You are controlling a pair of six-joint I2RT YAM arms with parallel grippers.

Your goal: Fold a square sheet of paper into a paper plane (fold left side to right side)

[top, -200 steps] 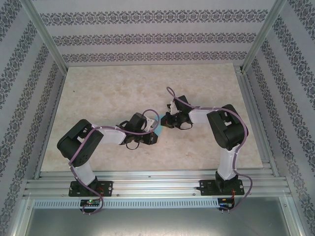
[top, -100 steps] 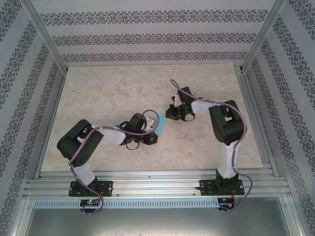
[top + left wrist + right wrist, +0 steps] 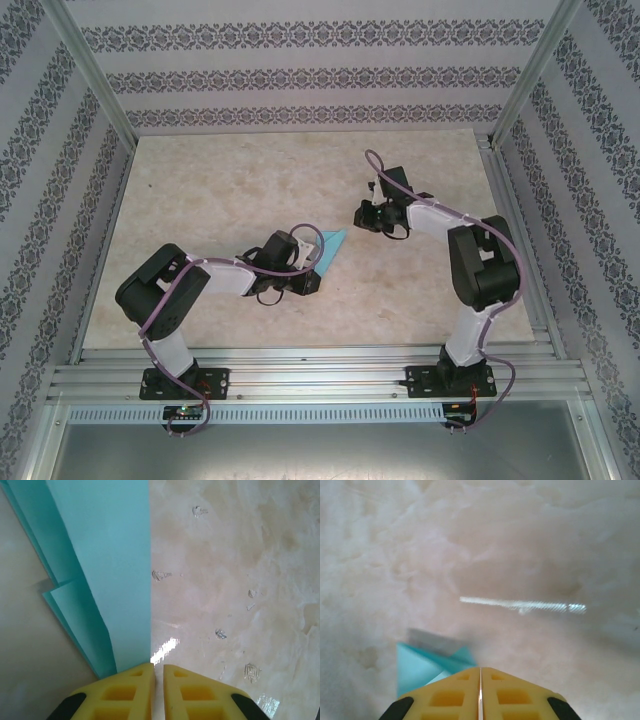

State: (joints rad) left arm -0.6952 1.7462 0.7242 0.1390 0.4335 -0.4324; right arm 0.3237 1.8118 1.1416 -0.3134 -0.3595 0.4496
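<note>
Touching slightly open left hand, paper plane lies apart from closed, empty right hand.

A pale marbled tabletop sits between floral-striped walls and aluminium rails.

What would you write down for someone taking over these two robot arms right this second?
Left hand: slightly open, fingertips at the near end of the folded turquoise paper; I cannot tell whether it presses or only touches it.
Right hand: shut, holding nothing, apart from the paper, above the table.
Paper: lies flat mid-table, narrow and layered, with a pointed end.
Done: several folds are in.
Left: probably the last folds, then letting go; check the shape first.
</note>
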